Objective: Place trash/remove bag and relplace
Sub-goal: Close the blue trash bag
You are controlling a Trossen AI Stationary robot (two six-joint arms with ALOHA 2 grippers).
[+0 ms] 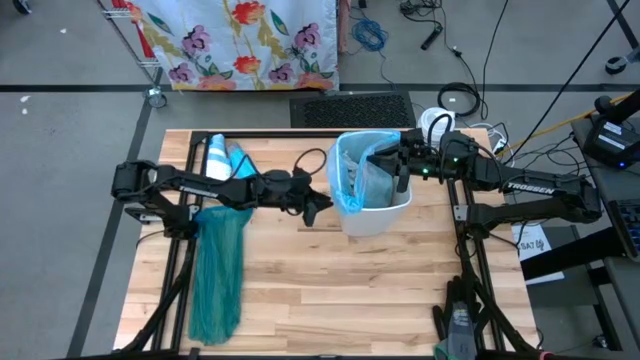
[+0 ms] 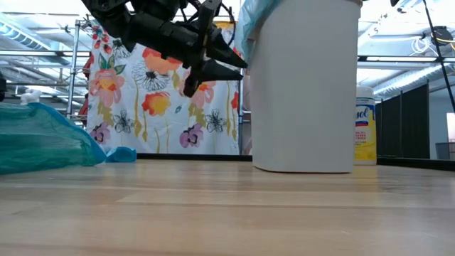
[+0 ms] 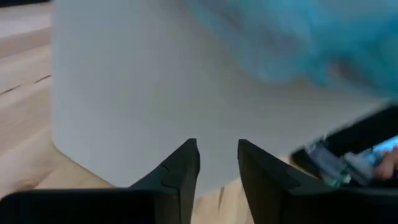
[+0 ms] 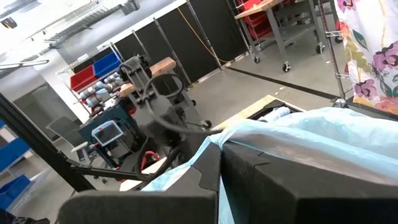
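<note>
**Pale blue bag in the white bin, an arm at each side**

High view: a white bin (image 1: 378, 215) stands on the wooden tabletop (image 1: 340, 300), lined with the pale blue bag (image 1: 358, 165), whose edge hangs over the rim. The left gripper (image 1: 318, 207) sits just beside the bin's left wall. The right gripper (image 1: 400, 168) reaches over the bin's opening. A teal-green bag (image 1: 218, 270) lies well apart to the left.

Low view: the left gripper (image 2: 217, 64) hangs above the tabletop, tips close to the bin (image 2: 304, 85). A wipes canister (image 2: 365, 126) stands behind.

Left wrist view: its fingers (image 3: 179, 171) stand parted, jaws open with nothing between them, facing the bin wall (image 3: 143, 87); bag plastic (image 3: 298, 37) drapes above.

Right wrist view: the right fingers (image 4: 273, 177) are pressed together, jaws closed, with bag plastic (image 4: 336, 134) lying against them; whether it is pinched is unclear.
</note>
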